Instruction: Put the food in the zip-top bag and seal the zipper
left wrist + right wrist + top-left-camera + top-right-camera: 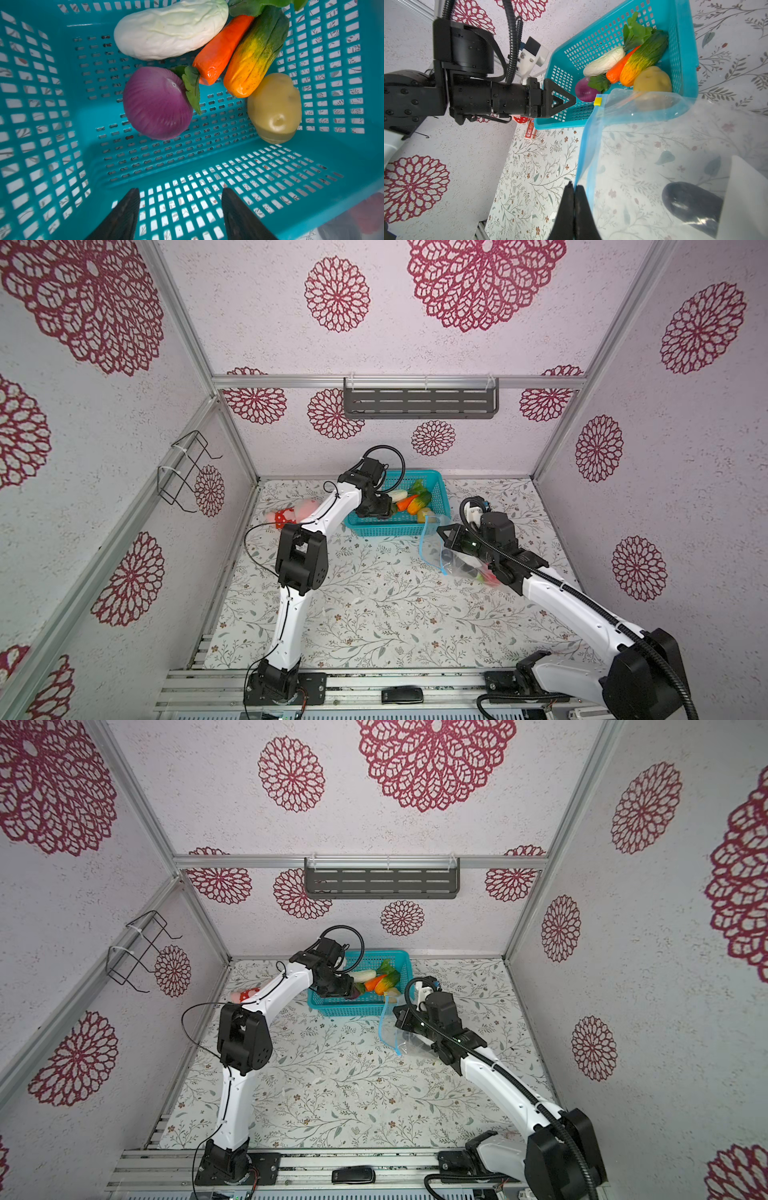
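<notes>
The food lies in a teal basket (270, 187): purple onion (155, 104), white cabbage (170, 31), carrot (220, 49), potato (274, 108) and green leaves (192, 87). My left gripper (180, 189) is open inside the basket, close to the onion and touching nothing; in a top view the left gripper (384, 508) hides that onion. The zip-top bag (654, 145) stands beside the basket with its mouth gaping. My right gripper (572, 185) is shut on its blue zipper (583, 149). A dark eggplant (691, 205) lies inside the bag.
A pink plush toy (291, 514) lies at the table's back left behind the left arm. A grey shelf (419, 400) hangs on the back wall and a wire rack (183, 472) on the left wall. A small red packet (530, 131) lies by the basket.
</notes>
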Action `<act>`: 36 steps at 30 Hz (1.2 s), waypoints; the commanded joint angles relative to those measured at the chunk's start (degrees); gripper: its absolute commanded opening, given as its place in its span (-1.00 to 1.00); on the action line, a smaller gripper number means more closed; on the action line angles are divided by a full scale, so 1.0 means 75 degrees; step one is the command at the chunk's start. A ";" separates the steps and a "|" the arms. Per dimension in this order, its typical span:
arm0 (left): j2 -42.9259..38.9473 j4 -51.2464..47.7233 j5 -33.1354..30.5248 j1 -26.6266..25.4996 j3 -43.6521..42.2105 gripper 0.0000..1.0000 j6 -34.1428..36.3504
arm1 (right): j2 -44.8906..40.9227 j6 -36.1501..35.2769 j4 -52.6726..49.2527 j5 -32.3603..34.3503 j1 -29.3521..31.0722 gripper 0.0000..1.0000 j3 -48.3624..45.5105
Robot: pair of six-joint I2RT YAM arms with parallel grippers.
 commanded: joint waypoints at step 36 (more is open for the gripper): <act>0.1020 -0.0234 0.0694 0.0367 0.1350 0.82 0.2361 | 0.0291 -0.0089 0.0526 -0.0421 -0.0094 -1.00 0.0001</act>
